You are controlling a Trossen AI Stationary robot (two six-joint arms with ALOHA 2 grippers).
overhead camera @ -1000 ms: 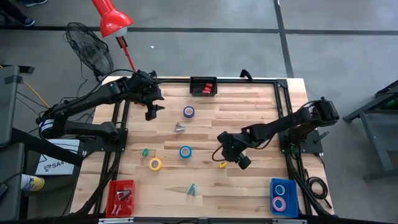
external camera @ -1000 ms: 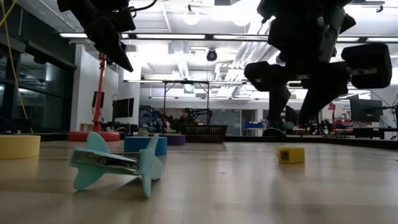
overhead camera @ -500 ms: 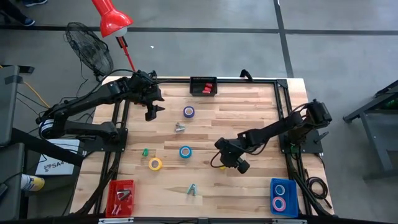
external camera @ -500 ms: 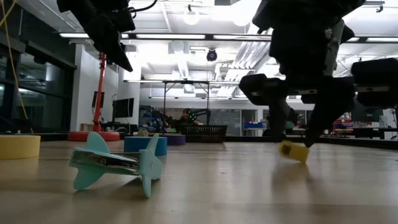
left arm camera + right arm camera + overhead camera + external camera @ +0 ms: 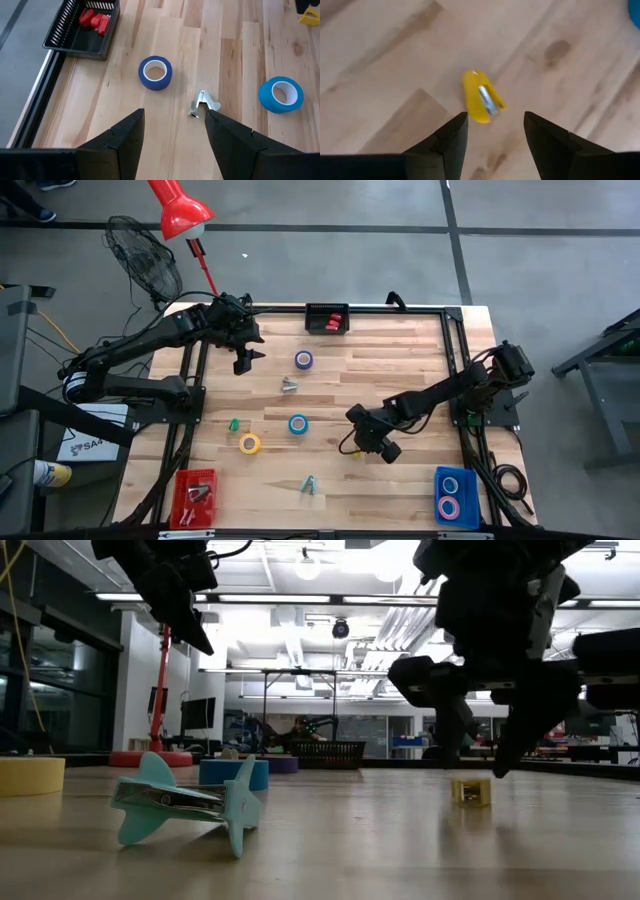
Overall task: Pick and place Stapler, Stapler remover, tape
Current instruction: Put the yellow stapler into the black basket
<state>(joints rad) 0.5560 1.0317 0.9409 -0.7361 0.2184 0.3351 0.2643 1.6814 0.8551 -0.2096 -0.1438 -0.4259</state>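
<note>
My right gripper point(image 5: 372, 445) point(image 5: 495, 117) is open and hangs low over the middle-right of the table. Its fingers are still above a small yellow stapler point(image 5: 481, 103) point(image 5: 470, 790) that lies flat on the wood. My left gripper point(image 5: 243, 360) point(image 5: 173, 114) is open and held high over the far-left part. Ahead of it I see a purple tape roll point(image 5: 304, 360) point(image 5: 155, 73), a silver staple remover point(image 5: 289, 385) point(image 5: 202, 103) and a blue tape roll point(image 5: 298, 424) point(image 5: 281, 94). A yellow tape roll point(image 5: 249, 444) lies flat nearer the left.
A black basket point(image 5: 327, 319) with red staplers stands at the far edge. A red bin point(image 5: 195, 495) holding staple removers is at the near-left corner. A blue bin point(image 5: 456, 497) with tape rolls is near-right. A teal staple remover point(image 5: 309, 486) point(image 5: 185, 802) and a small green piece point(image 5: 234, 424) lie loose.
My right gripper has moved a little toward the table's near edge and come down over the yellow stapler, staying open. The stapler showed tilted half a second ago and lies level again now.
</note>
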